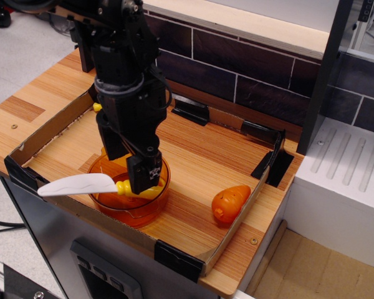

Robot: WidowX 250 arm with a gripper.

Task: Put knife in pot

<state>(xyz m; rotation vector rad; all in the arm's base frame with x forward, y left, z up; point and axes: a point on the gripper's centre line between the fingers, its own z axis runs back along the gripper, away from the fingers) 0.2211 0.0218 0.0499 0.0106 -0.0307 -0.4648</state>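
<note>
The knife (pixel 81 185) has a white blade and a yellow handle. Its handle lies inside the orange translucent pot (pixel 151 203), and its blade sticks out to the left over the pot's rim and the tray's front wall. My gripper (pixel 128 165) hangs right above the pot with its black fingers (pixel 143 174) spread apart. The handle lies just below them and looks released. The arm hides the back half of the pot.
The pot stands in a low cardboard tray (pixel 47 128) on a wooden counter. A small orange toy vegetable (pixel 230 200) lies at the tray's front right. A tip of a yellow banana toy (pixel 97 107) shows behind the arm. A dark brick wall stands behind.
</note>
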